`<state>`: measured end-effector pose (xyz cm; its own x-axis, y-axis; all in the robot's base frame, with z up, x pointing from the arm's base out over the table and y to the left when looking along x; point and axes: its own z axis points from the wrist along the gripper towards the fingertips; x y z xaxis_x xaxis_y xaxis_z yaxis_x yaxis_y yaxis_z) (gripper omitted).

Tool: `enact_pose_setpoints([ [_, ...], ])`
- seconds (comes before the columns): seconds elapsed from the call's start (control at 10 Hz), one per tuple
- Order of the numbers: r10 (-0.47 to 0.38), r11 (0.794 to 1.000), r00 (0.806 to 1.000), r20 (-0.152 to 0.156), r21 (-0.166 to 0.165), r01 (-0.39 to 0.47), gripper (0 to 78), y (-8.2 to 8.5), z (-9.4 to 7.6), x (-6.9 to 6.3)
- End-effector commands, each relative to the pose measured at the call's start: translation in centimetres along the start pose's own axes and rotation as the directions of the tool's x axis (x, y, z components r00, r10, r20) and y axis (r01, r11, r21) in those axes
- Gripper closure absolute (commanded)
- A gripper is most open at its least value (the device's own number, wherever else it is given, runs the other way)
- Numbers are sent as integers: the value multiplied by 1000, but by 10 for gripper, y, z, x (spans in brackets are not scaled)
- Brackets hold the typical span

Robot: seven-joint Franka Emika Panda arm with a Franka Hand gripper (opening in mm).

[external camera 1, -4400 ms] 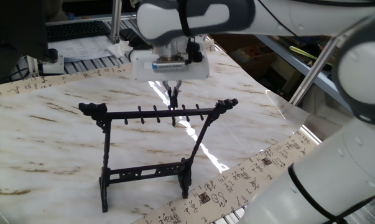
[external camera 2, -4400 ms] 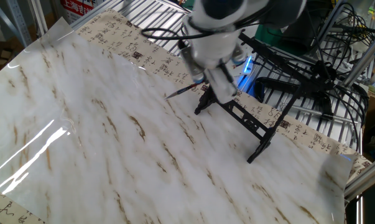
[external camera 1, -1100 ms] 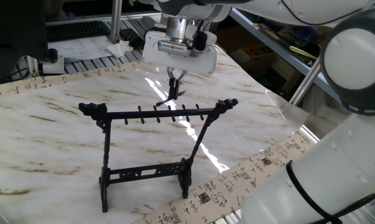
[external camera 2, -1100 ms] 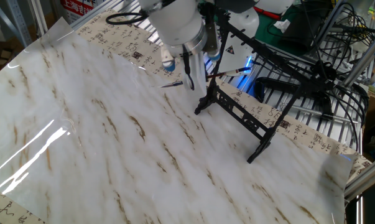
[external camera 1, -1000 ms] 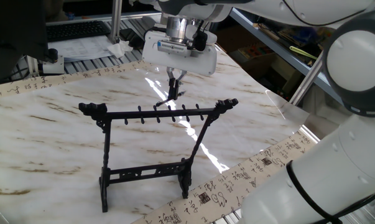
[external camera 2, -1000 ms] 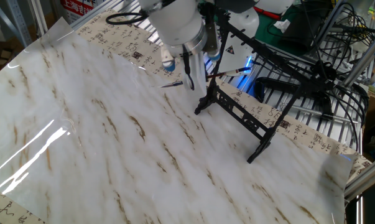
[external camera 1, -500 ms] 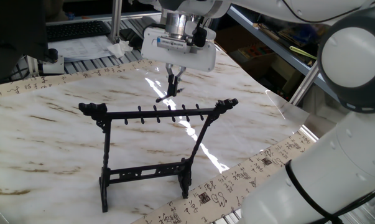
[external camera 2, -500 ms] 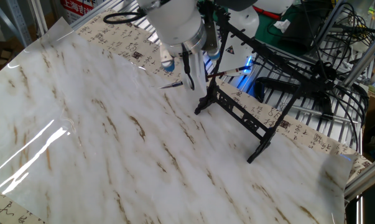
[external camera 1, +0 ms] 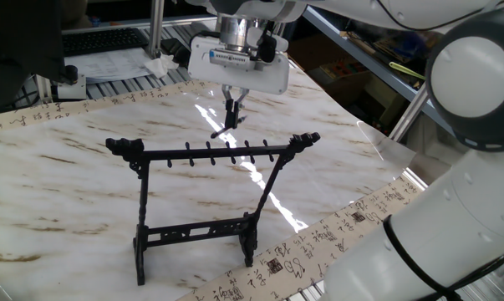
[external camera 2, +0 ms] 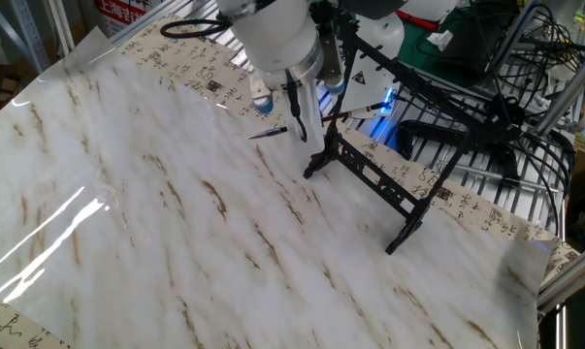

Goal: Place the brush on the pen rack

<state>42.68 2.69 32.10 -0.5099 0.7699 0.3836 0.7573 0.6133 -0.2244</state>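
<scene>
The black pen rack (external camera 1: 210, 153) stands upright on the marble table, its peg bar running left to right. My gripper (external camera 1: 231, 119) hangs just behind and above the middle of that bar, shut on the thin dark brush (external camera 1: 221, 131). The brush lies tilted, nearly level, its lower end pointing left, and is clear of the pegs. In the other fixed view the gripper (external camera 2: 298, 126) sits at the left end of the rack (external camera 2: 379, 182), and the brush (external camera 2: 265, 132) sticks out sideways to the left of the fingers.
A strip of paper with calligraphy (external camera 1: 352, 224) borders the marble top. A keyboard (external camera 1: 101, 40) and papers lie behind the table. Cables and metal framing (external camera 2: 486, 116) crowd the space behind the rack.
The gripper has risen a little with the brush over the last second. Compared with 4.4 s ago it is higher above the bar, and the brush now lies nearly level.
</scene>
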Motion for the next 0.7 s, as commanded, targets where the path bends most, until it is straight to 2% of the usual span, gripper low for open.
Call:
enact_pose_setpoints([
  [0.1, -198, 976, 965, 172, 121, 179, 764, 22, -40, -40],
  [0.2, -198, 976, 965, 172, 121, 179, 764, 22, -40, -40],
  [0.3, -241, 969, 950, 200, 114, 221, 764, 37, -59, -62],
  [0.4, -252, 966, 941, 225, 106, 234, 764, 43, -61, -70],
  [0.5, -260, 965, 933, 249, 91, 245, 764, 46, -60, -76],
  [0.7, -279, 960, 917, 284, 76, 268, 764, 48, -59, -76],
])
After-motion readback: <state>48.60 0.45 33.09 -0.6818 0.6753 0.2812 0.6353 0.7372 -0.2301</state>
